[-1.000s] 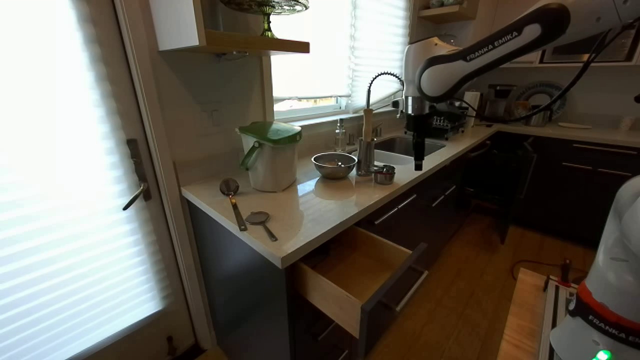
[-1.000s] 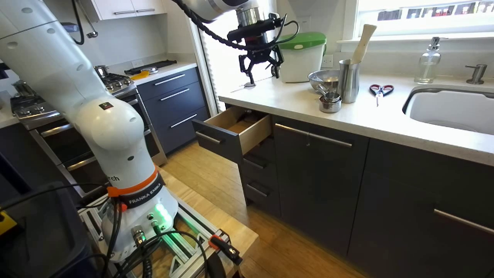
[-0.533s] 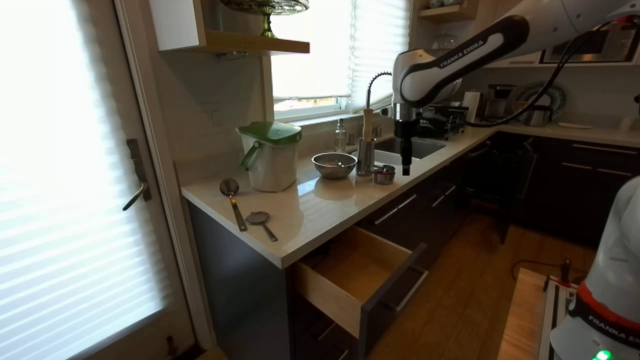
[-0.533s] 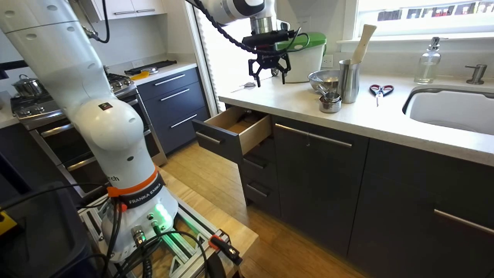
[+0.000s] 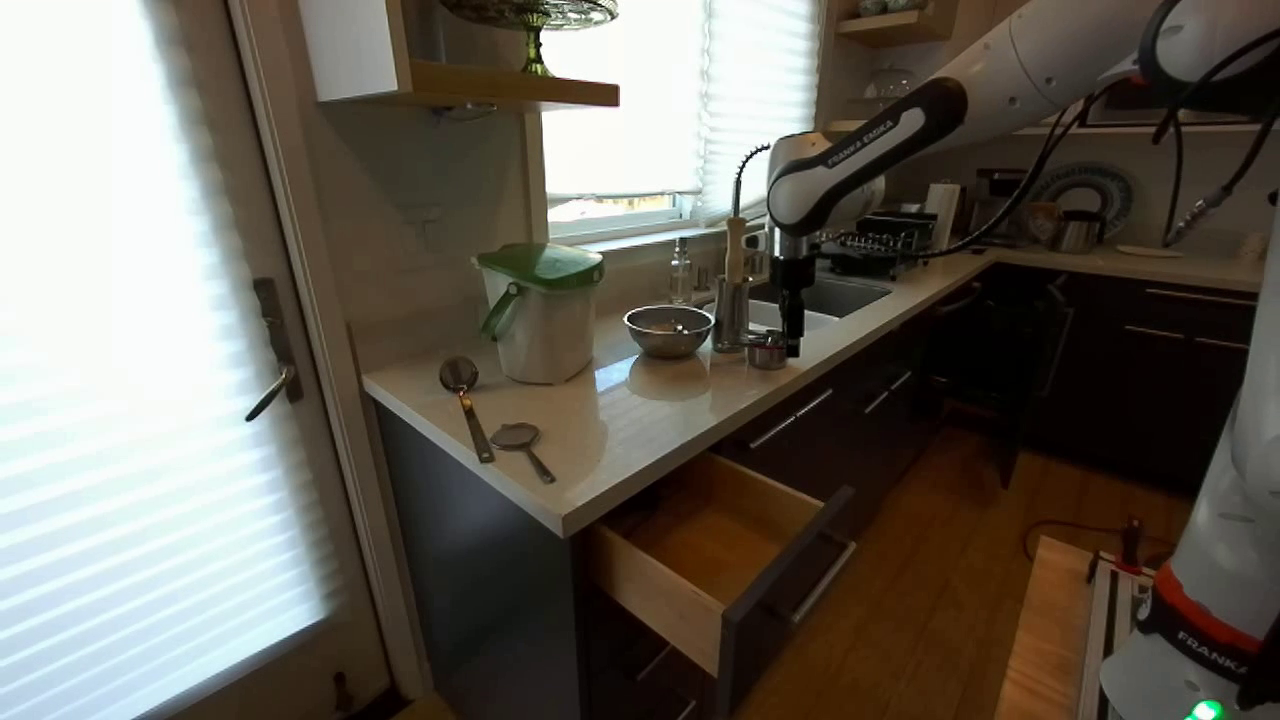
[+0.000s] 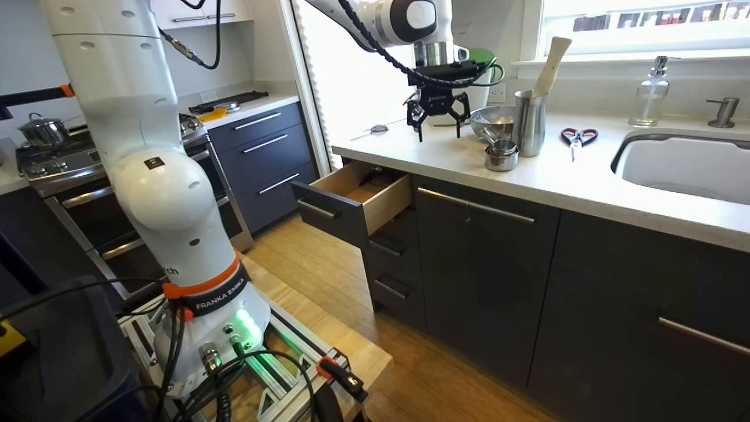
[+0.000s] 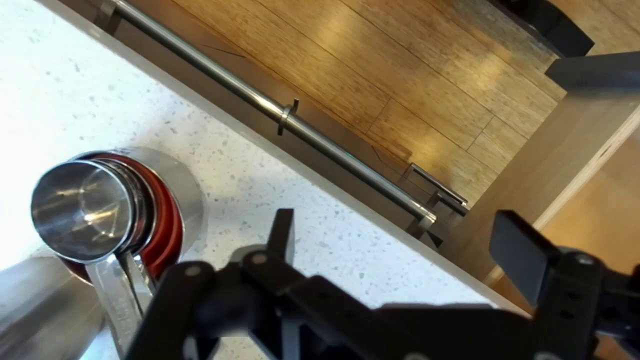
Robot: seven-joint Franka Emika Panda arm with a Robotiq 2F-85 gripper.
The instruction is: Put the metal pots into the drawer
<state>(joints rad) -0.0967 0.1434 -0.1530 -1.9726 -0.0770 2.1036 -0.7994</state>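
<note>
The wide, shallow steel bowl stands upright on the counter; it shows in both exterior views. The small cup-sized pot stands near the counter's front edge, with smaller cups nested in it and their handles sticking up. In the wrist view the nested cups are at the left, with a red rim inside. The drawer is pulled open below the counter. My gripper is open and empty above the counter, beside the small pot, touching nothing. In the wrist view its fingers are wide apart.
A steel canister with a wooden tool stands right behind the small pot. A white bin with a green lid, a ladle and a strainer are on the counter. Scissors lie near the sink.
My open gripper has moved along the counter toward the small pot and lower, and its fingers have turned. The pots and the drawer have not moved.
</note>
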